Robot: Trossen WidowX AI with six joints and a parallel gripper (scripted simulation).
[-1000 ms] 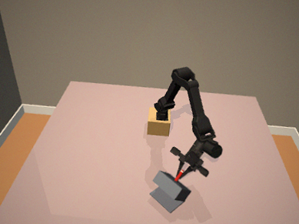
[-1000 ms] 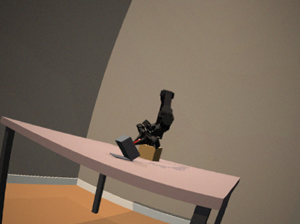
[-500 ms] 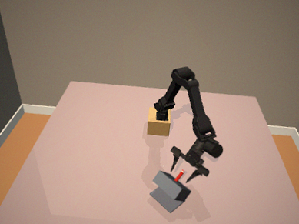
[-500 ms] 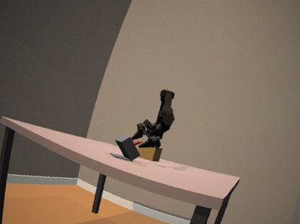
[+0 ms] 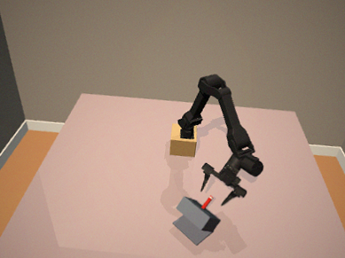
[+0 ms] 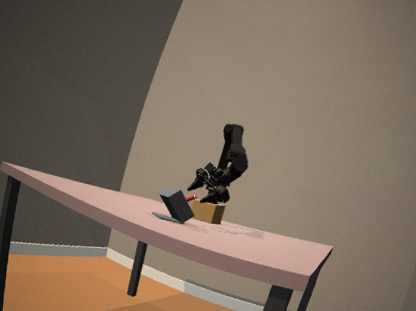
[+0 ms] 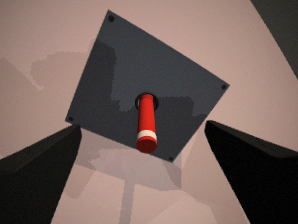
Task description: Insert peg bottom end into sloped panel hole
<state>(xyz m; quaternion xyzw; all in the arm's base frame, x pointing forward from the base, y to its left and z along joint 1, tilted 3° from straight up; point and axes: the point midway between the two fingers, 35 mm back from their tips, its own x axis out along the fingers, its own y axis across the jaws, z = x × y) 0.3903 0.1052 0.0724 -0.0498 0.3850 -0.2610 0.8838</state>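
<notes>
A round red peg (image 5: 207,202) (image 6: 191,198) (image 7: 146,120) with a white band near its outer end stands in the hole (image 7: 138,103) of the dark grey sloped panel (image 5: 192,212) (image 6: 176,205) (image 7: 135,60). Much of the peg sticks out of the face, slanting toward the arm. Its inner end is hidden in the hole, so its depth cannot be seen. My gripper (image 5: 213,198) (image 6: 195,196) (image 7: 145,128) is open wide and holds nothing. Its fingers are on either side of the peg's outer part, well apart from it.
The panel block rests on a thin grey base plate (image 5: 192,232) on the pink table (image 5: 108,191) (image 6: 254,245). The arm is mounted on a tan block (image 5: 182,148) (image 6: 207,212) behind the panel in the top view. Arm shadows fall across the panel face.
</notes>
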